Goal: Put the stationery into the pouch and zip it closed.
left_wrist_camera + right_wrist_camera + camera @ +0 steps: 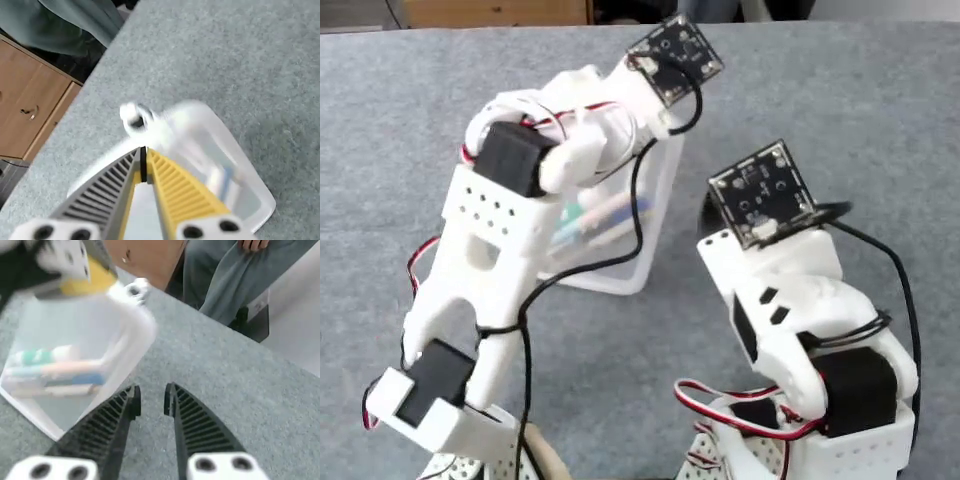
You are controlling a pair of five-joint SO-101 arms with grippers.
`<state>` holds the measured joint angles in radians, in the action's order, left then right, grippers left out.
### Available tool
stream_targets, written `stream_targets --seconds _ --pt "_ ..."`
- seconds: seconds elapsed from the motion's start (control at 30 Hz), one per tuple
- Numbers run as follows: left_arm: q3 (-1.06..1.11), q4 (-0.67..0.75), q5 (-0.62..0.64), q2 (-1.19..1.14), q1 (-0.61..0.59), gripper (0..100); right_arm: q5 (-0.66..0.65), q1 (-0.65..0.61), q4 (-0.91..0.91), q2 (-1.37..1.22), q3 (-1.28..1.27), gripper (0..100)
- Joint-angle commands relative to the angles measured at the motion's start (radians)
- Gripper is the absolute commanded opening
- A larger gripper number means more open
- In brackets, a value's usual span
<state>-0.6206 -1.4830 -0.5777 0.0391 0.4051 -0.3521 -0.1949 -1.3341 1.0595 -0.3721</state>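
Left gripper (143, 152) grips the translucent pouch (210, 145) at its top edge, jaws closed on it. Right gripper (151, 392) hovers just beside the pouch, jaws narrowly apart. Stationery (55, 372) lies inside the pouch. Zip pull (134, 117) sits just past the left gripper.

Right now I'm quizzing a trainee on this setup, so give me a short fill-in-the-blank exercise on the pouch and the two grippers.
1. The stationery lies ___ the pouch.
2. The left gripper has one grey finger and one ___ finger.
3. The right gripper is ___, with the table showing between its fingers.
Missing words: inside; yellow; open.
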Motion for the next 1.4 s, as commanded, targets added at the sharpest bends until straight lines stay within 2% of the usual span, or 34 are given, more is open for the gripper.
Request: stream_targets --seconds 0.0,0.1,0.3,0.47,0.63,0.73,0.9,1.03,1.17,1.37 --pt "-0.140 -0.123 0.014 -0.006 -0.005 3 0.011 0.008 0.014 -0.001 0.033 10.3" --pt "-0.151 -0.276 0.012 -0.003 -0.001 3 0.011 0.008 0.014 -0.001 0.031 10.3" --pt "-0.008 -0.275 0.023 -0.002 -0.056 3 0.026 -0.023 0.014 -0.001 0.031 10.3" --pt "0.067 -0.275 0.146 0.000 -0.065 3 0.035 -0.015 0.026 -0.004 0.010 10.3" --pt "0.120 -0.275 0.267 0.052 -0.173 3 0.040 0.132 0.140 -0.127 -0.068 11.0" --pt "0.188 -0.275 0.302 0.120 -0.251 4 0.104 0.244 0.195 -0.300 -0.042 17.8" --pt "0.377 -0.261 0.338 0.239 -0.352 12 0.189 0.285 0.141 -0.661 0.162 21.5" --pt "0.547 -0.170 0.339 0.333 -0.392 12 0.239 0.204 -0.003 -0.931 0.403 21.7" --pt "0.702 -0.084 0.339 0.436 -0.420 12 0.365 0.120 -0.124 -1.173 0.665 25.8" --pt "0.862 -0.026 0.339 0.565 -0.418 13 0.433 0.044 -0.195 -1.511 1.087 26.0"
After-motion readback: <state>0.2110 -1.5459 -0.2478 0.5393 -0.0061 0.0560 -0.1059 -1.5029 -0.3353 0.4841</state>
